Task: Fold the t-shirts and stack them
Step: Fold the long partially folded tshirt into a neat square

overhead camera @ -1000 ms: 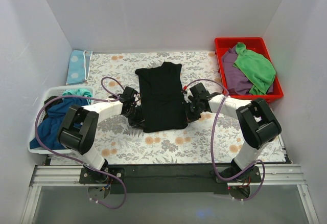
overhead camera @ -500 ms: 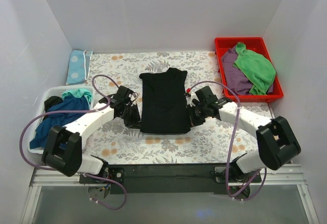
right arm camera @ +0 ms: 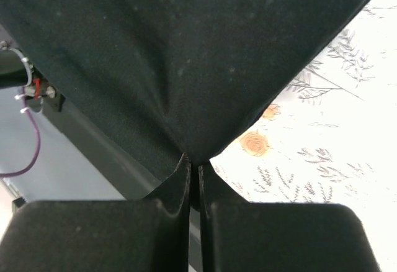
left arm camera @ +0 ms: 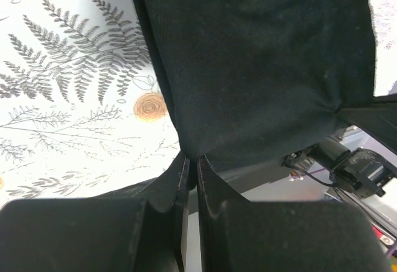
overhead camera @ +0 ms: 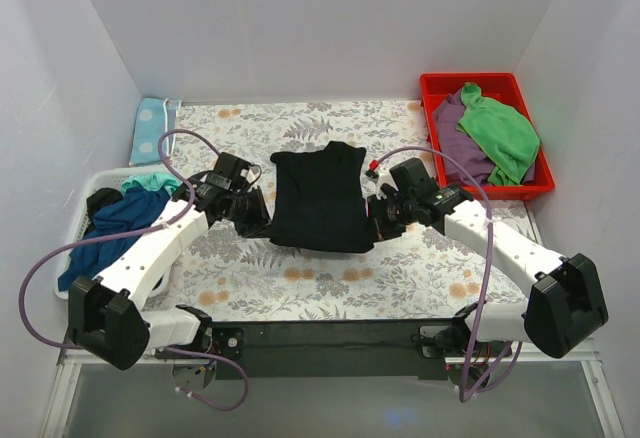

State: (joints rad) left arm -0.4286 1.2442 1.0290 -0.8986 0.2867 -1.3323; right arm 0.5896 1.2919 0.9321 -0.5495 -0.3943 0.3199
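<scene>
The black t-shirt (overhead camera: 322, 198) is being held up by its near hem, the left gripper (overhead camera: 262, 224) clenching the 7 o'clock corner and the right gripper (overhead camera: 375, 228) the 5 o'clock corner, seemingly for folding toward 12.

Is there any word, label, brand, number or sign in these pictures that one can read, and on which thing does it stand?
None: no view shows any text that can be read.
The black t-shirt is plain where it shows. The red bin and the white basket carry no visible writing. The table cover bears only printed ferns and flowers.
</scene>
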